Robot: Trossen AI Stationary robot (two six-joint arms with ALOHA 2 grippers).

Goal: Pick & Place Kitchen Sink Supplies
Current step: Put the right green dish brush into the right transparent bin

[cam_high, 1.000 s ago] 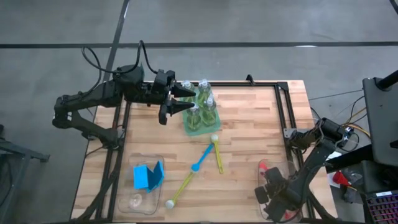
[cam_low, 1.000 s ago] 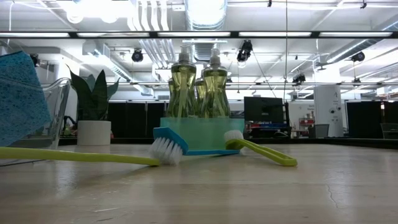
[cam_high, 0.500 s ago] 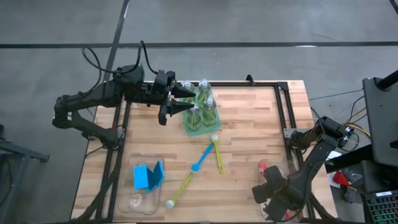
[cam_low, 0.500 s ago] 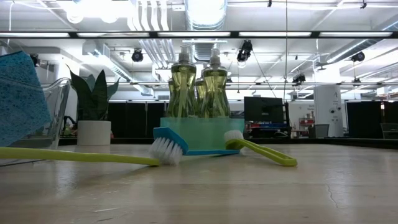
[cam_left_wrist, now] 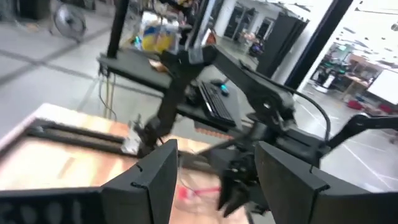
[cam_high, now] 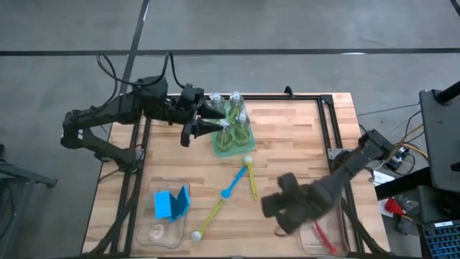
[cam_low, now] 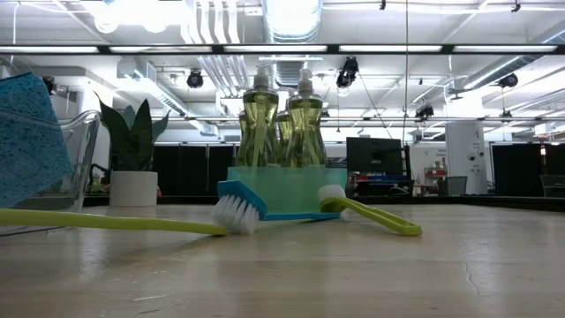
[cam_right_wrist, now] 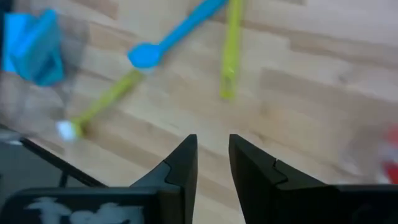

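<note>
The right gripper hangs over bare wooden table, its fingers drawn to a narrow gap with nothing between them

Nearest ahead of the tips lies the short yellow brush, its handle end toward the fingers and running nearly straight away from them. Beside it the blue brush lies slantwise; the two come close together at their far ends. Further off to that same side is the long yellow-green brush, and past it the blue sponges stand in a clear bin. A red brush lies behind the gripper in another bin

This looks like a reach for a loose brush, most likely the short yellow one. To do it well, the fingers should spread wider first, turn so they straddle the handle crosswise, and come down near the handle end, well clear of the blue brush

Farthest off, the left gripper waits with fingers held wide and empty, high above the level of the bottles standing in the green tray
</note>
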